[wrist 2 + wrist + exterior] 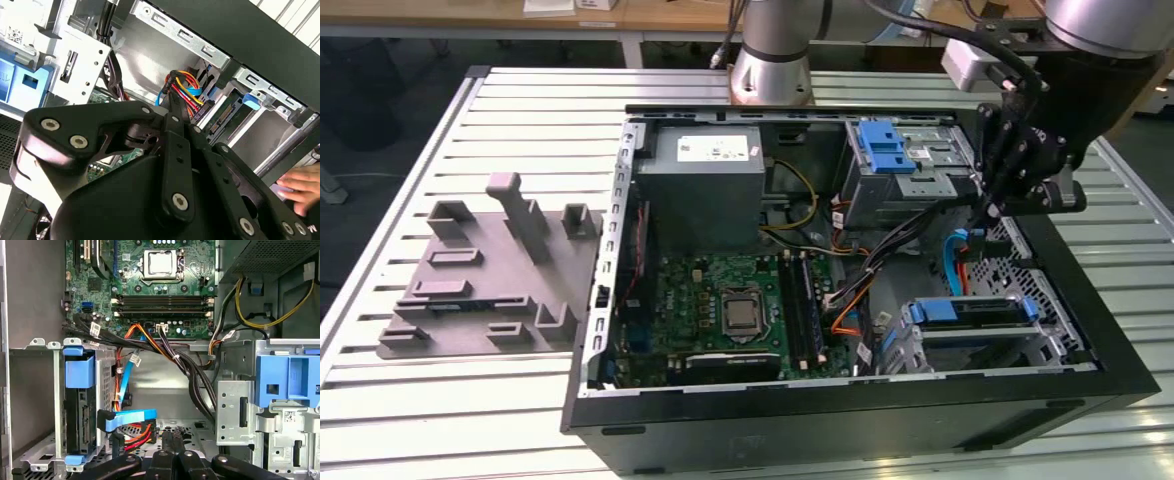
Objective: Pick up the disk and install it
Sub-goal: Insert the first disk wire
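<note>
The open computer case lies on its side on the slatted tabletop, and everything is placed from it. The pincer hangs inside the case, by the side wall on the exterior view's right, just beside the upper drive cage with its blue latch. In the first wrist view its dark fingers stand close together with nothing between them, so it looks closed and empty, though the tips are partly cut off.

The disk already sits in the lower drive bay of the case, in the near corner on the exterior view's right, its blue rails showing; in the first wrist view it stands on edge in the metal bay. A blue flat cable runs beside it. The motherboard covers part of the case floor. A person's fingers rest at the case edge in the second wrist view. A grey fixture stands outside the case, on the exterior view's left.
</note>
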`<action>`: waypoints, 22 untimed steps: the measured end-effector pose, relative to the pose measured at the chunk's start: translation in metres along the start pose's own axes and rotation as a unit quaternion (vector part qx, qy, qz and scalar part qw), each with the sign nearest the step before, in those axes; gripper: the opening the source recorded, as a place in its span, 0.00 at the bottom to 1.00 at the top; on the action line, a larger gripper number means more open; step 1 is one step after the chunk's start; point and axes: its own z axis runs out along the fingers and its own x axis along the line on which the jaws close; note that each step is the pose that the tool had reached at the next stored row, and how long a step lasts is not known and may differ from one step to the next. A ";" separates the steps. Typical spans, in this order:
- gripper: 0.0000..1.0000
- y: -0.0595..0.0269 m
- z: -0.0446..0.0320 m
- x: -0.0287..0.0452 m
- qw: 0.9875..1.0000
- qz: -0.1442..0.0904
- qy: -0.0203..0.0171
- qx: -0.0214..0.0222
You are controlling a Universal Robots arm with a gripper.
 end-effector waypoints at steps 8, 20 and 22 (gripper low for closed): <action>0.11 -0.0004 0.0003 0.0189 1.000 0.000 0.000 0.000; 0.11 -0.0004 0.0004 0.0213 1.000 0.000 0.000 0.000; 0.11 -0.0004 0.0003 0.0205 1.000 0.000 0.000 0.000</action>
